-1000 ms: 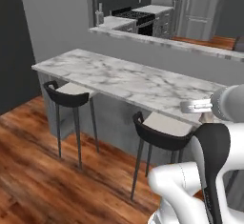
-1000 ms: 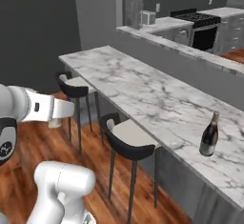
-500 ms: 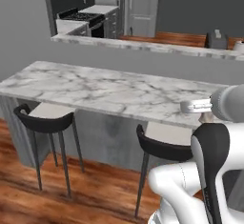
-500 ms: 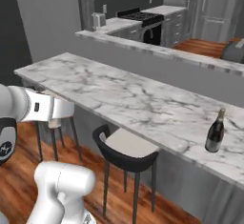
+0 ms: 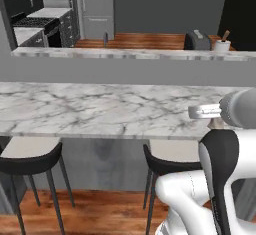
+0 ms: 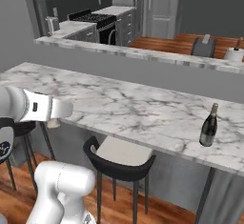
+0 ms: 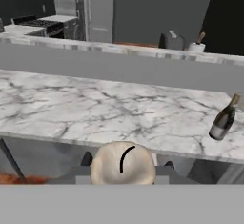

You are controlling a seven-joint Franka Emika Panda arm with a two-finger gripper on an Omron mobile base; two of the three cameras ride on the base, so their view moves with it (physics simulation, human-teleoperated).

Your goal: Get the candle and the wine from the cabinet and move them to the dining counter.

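Our jaws grip the candle [image 7: 123,163] near the worktop's [image 7: 95,108] edge; the wine [image 7: 224,118] stands far right.

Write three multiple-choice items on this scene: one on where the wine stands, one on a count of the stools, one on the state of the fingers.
1. Where is the wine?
A. Upright on the dining counter
B. Lying on the floor
C. On a stool

2. How many stools stand at the counter in the left base view?
A. None
B. Two
C. Five

3. What are the fingers doing?
A. Spread wide with nothing between them
B. Gripping the wine
C. Closed on the candle

Answers:
1 A, the bottle stands on the marble slab.
2 B, one stool at left and another stool by the arm.
3 C, the beige cylinder sits between them in the hand view.
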